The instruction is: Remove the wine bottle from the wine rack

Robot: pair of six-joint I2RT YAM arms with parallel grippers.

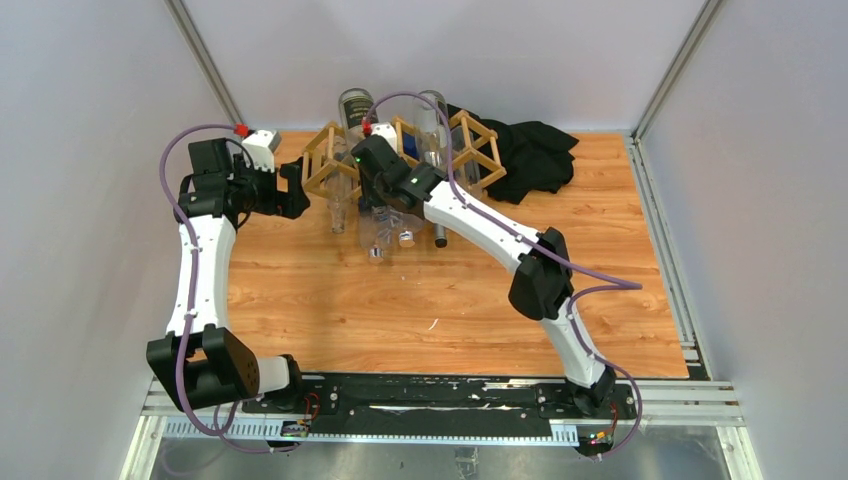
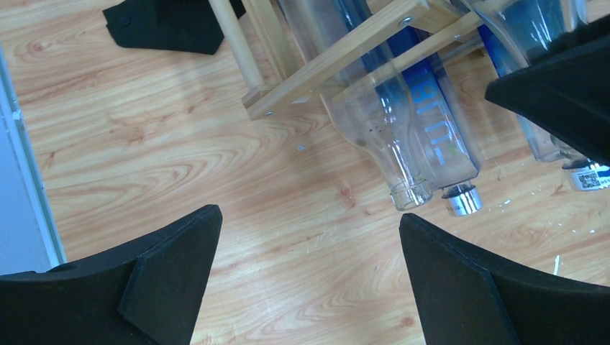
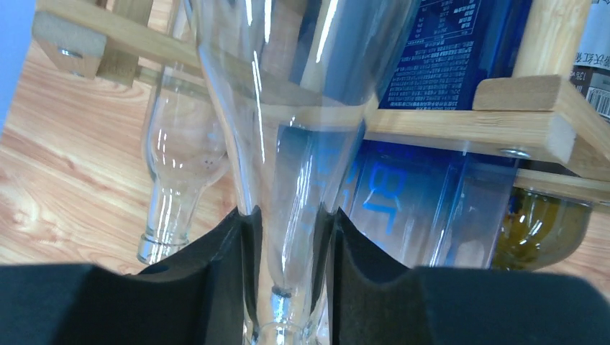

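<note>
The light-wood lattice wine rack (image 1: 478, 150) stands at the back middle of the table with several bottles lying in its cells, necks pointing forward. My right gripper (image 3: 288, 241) is shut on the neck of a clear glass wine bottle (image 3: 288, 108) whose body still lies in the rack (image 3: 532, 108). In the top view the right gripper (image 1: 365, 165) is at the rack's front left. My left gripper (image 1: 297, 190) is open and empty just left of the rack, over bare table (image 2: 309, 237). The rack's corner (image 2: 338, 54) shows ahead of it.
A blue square bottle (image 3: 431, 194) and another clear bottle (image 3: 176, 165) lie beside the gripped one; both also show in the left wrist view, blue (image 2: 439, 136), clear (image 2: 388, 136). A black cloth (image 1: 530, 155) lies behind the rack at right. White walls enclose the table.
</note>
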